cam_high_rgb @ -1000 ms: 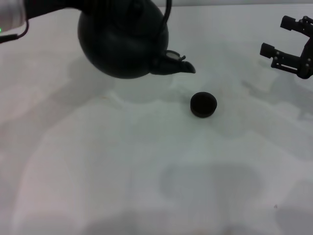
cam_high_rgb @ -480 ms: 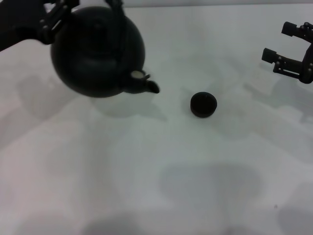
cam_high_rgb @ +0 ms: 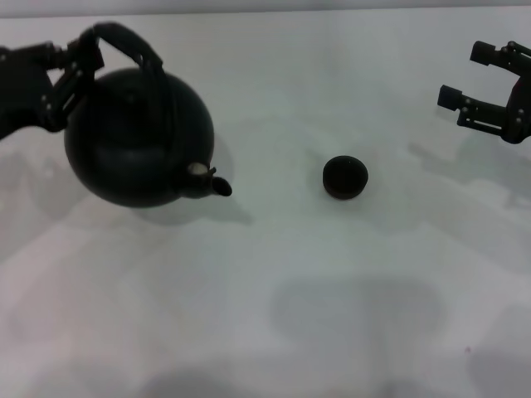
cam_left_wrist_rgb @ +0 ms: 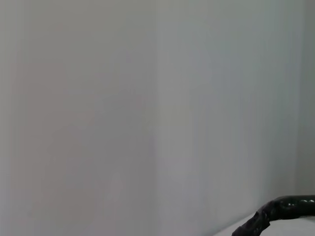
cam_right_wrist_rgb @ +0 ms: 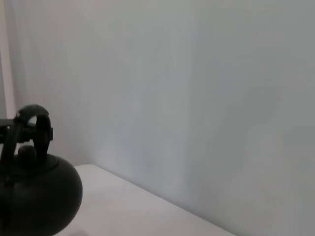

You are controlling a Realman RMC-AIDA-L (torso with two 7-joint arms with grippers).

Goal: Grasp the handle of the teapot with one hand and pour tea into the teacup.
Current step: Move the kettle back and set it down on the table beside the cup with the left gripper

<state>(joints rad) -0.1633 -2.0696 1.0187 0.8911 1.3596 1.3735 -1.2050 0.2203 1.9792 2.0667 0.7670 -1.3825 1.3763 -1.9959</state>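
Note:
The black round teapot point(cam_high_rgb: 137, 141) is at the left in the head view, upright, its short spout point(cam_high_rgb: 217, 186) pointing toward the teacup. My left gripper point(cam_high_rgb: 87, 51) is shut on the left end of the arched handle point(cam_high_rgb: 129, 41). The teapot is low; I cannot tell whether it touches the table. The small dark teacup point(cam_high_rgb: 345, 177) stands on the table to the spout's right, well apart from it. My right gripper point(cam_high_rgb: 465, 75) is open and empty at the far right. The right wrist view shows the teapot point(cam_right_wrist_rgb: 39, 199) and its handle point(cam_right_wrist_rgb: 35, 118). The left wrist view shows a piece of the handle point(cam_left_wrist_rgb: 280, 209).
The white table point(cam_high_rgb: 274, 315) extends in front of the teapot and cup. A plain pale wall point(cam_right_wrist_rgb: 197, 98) fills most of both wrist views.
The teapot has moved left and down, away from the teacup, and has come back upright. The spout has swung away from over the cup. The right arm has barely moved.

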